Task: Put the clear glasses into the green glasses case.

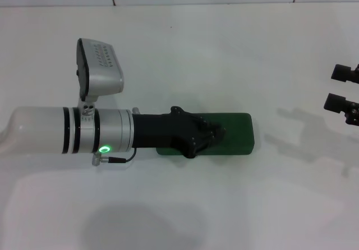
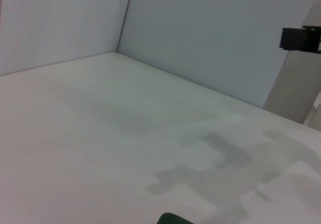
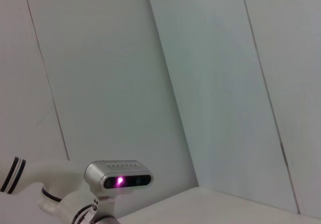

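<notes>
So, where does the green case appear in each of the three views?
Head view: the case lies closed on the table at centre, its near end under the left end effector.
Left wrist view: only a dark green corner at the bottom edge.
Right wrist view: not in it.
Shared landmark: the left arm's wrist camera, also in the right wrist view.

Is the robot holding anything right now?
It cannot be told. The left tool sits over the green glasses case, hiding any hold. The right tool holds nothing, off at the table's far right side.
</notes>
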Controlling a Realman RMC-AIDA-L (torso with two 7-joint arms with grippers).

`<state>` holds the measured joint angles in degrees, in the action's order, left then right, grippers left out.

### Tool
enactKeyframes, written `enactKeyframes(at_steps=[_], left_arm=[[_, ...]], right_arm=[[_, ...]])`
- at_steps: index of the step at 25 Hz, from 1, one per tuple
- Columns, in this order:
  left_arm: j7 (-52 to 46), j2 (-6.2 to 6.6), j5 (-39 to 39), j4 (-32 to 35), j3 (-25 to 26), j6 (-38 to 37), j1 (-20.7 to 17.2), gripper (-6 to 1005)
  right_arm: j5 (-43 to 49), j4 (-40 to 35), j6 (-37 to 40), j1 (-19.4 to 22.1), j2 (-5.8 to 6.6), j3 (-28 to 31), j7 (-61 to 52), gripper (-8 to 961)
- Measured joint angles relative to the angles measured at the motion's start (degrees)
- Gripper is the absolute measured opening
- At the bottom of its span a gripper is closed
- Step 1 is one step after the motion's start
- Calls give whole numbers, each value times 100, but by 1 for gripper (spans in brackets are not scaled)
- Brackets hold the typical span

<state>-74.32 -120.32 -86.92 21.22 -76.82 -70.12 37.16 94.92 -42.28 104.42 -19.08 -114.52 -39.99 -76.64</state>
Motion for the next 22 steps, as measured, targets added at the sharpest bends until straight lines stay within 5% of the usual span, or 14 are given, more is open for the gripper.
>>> enactKeyframes(at_steps=[11, 16, 22], left_arm=[[27, 132, 347, 1212, 119, -1434, -662, 146], [608, 207, 390, 1231, 785, -2862, -954, 219], [129, 358, 501, 1090, 1150, -3852, -1080, 463]], right_arm=[[349, 7, 131, -12, 5, -29, 0, 759], [500, 8, 180, -37, -8, -225, 0, 759], [491, 102, 214, -130, -94, -493, 247, 757]])
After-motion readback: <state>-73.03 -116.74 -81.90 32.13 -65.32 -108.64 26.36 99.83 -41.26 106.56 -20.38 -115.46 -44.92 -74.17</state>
